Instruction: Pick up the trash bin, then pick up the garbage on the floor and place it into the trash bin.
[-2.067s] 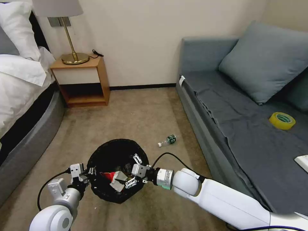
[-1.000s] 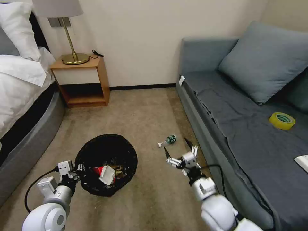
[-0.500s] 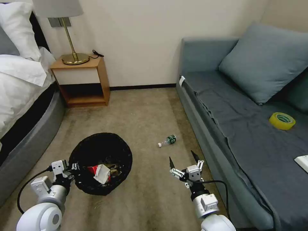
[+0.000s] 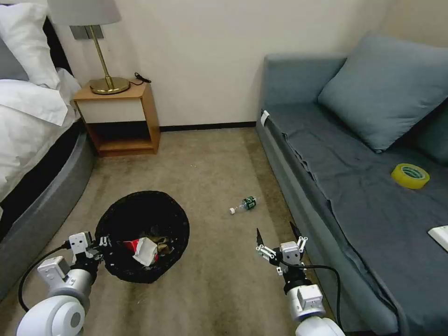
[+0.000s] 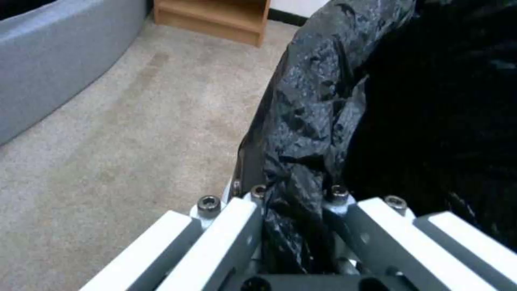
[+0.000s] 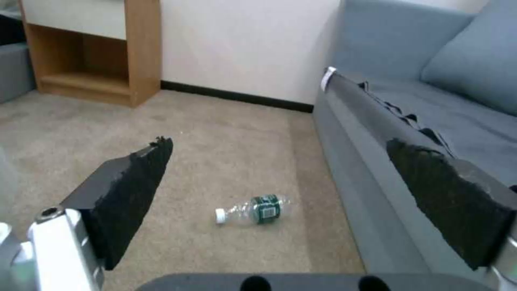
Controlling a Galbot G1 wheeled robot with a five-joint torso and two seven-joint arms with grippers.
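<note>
The trash bin [image 4: 143, 215], lined with a crinkled black bag, hangs low over the carpet at my left. My left gripper [image 4: 99, 243] is shut on its rim, and the left wrist view shows the bag [image 5: 301, 121] pinched between the jaws. Inside the bin lie a red-and-white packet [image 4: 142, 249] and crumpled tan paper [image 4: 163, 245]. A small clear bottle [image 4: 244, 205] with a green label and white cap lies on the floor near the sofa. My right gripper [image 4: 276, 233] stands open and empty, short of the bottle [image 6: 253, 209], which sits ahead between its dark pads [image 6: 135, 190].
A grey sofa [image 4: 298, 154] runs along the right, close beside my right gripper, with a yellow tape roll [image 4: 410, 175] on its seat. A wooden nightstand [image 4: 119, 116] with a lamp stands at the back wall. A bed [image 4: 32, 140] borders the left. Open carpet surrounds the bottle.
My right gripper left the bin's opening, swung right and drew back near the sofa, open. The left gripper carried the bin leftward and a little up. The bottle stayed put.
</note>
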